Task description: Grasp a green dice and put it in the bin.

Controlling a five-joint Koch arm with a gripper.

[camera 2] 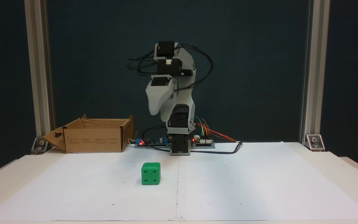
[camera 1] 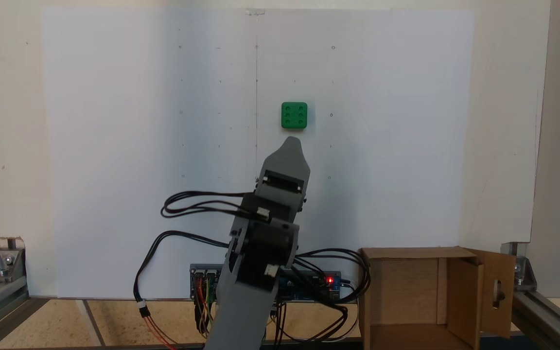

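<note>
With the green dice (camera 2: 150, 173) sitting on the white paper (camera 1: 114, 146) just beyond and below my claw (camera 2: 154, 111), whose opening I could not make out, I judged I should lower squarely, probably spreading first.

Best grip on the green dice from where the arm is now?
Come straight down on the small bright green plastic dice and pinch two opposite flat side faces. It sits square on the white paper, six up, with nothing near it. The grey gripper hangs well above.
</note>
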